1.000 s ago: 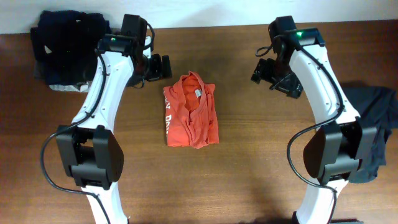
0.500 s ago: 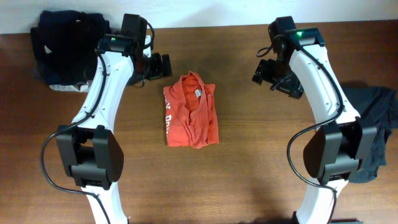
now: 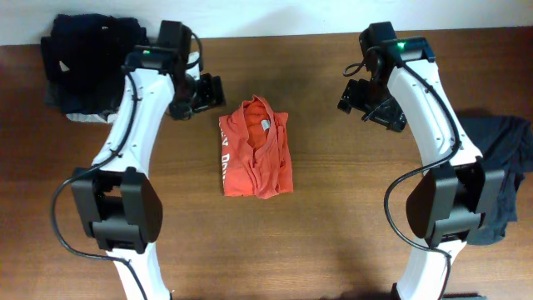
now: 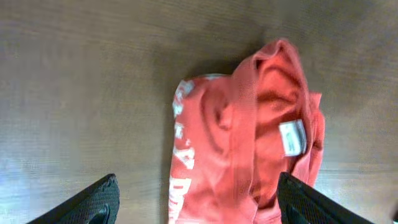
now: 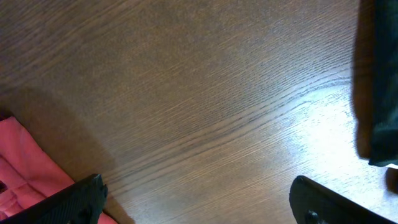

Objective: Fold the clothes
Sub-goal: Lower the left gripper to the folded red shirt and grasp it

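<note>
Left gripper point(image 3: 206, 92): had slid a bit to the left, away from the T-shirt point(image 3: 256, 148).
Overhead: T-shirt lay folded in the middle of the table point(image 3: 333, 225).
Left wrist: jaws stood wide, holding nothing.
Right wrist: right gripper point(image 5: 208, 199) stood wide too, holding nothing.

White printed lettering point(image 4: 180, 155) runs along one folded edge of the red-orange T-shirt point(image 4: 249, 124). Only parts of creased letters show there, and no word can be made out. A small white label point(image 4: 291, 137) at the collar is too blurred to read.
</note>
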Motion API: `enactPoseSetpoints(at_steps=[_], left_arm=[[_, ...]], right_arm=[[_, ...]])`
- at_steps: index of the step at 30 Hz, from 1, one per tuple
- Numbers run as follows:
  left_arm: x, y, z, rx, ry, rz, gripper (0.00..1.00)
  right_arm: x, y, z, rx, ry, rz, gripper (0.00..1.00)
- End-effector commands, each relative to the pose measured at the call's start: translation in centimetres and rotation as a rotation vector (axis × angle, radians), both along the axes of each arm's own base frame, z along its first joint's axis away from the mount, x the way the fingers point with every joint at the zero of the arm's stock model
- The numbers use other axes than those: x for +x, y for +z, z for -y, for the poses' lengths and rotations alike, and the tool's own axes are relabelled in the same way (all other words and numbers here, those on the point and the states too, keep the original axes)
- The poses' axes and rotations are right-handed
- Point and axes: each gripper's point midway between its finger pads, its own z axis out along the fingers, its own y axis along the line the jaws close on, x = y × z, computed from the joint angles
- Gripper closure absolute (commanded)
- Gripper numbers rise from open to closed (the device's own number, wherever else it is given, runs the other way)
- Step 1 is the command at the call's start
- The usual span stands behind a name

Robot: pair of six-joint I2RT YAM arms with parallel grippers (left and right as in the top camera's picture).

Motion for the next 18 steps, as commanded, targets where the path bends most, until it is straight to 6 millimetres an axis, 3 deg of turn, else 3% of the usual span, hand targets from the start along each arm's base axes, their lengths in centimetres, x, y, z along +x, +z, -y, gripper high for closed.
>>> enactPoseSetpoints(at_steps=[1,5,9,12,18], left_arm=[[-0.7,2.7,-2.2,-0.063,0.054,0.008,0.20],[-2.2,3.0,-4.5,-0.049,0.070,-0.039,0.19],[-2.0,4.6,-6.8,0.049,0.102,0.030,0.18],[-1.8,7.2,-8.3,0.161,0.137,0.124,0.13],[-3.6,12.4,-8.5,0.176,0.189,0.242,0.13]], right_arm=[[0.2,1.5,0.3,-0.020,-0.001,0.043,0.01],[0.2,1.5,0.3,-0.020,0.000,0.043,0.01],[0.2,1.5,0.3,-0.020,0.000,0.043,0.01],[0.2,1.5,0.3,-0.020,0.000,0.043,0.01],[0.2,1.5,0.3,-0.020,0.000,0.043,0.01]])
